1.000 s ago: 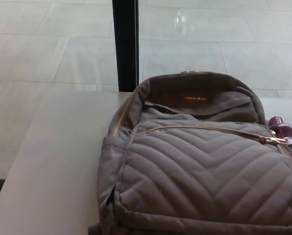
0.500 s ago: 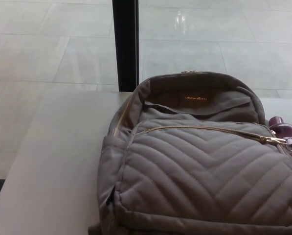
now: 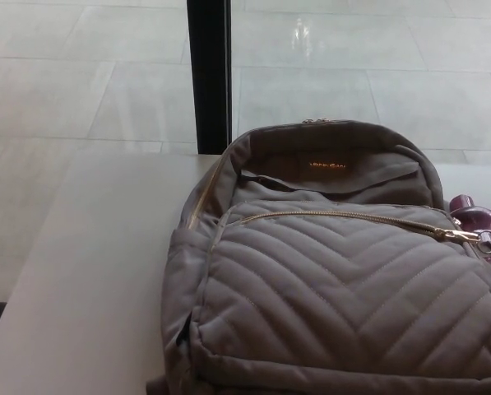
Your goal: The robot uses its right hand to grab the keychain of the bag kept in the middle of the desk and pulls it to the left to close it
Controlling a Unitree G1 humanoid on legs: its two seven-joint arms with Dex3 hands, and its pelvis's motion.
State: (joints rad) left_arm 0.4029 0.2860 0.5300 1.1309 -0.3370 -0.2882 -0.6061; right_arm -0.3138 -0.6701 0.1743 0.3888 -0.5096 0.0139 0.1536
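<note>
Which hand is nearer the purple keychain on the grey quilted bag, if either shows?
Neither shows, so cannot tell. The purple keychain lies at the picture's right edge.

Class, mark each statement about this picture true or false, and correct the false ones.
1. A quilted backpack lies on a white desk. True.
2. A purple keychain sits beside the gold zipper pull. True.
3. The zipper pull is at the left end of the front pocket. False: it is at the right end.
4. The robot's right hand grips the keychain. False: no hand is in view.
5. A black post stands behind the desk. True.
</note>
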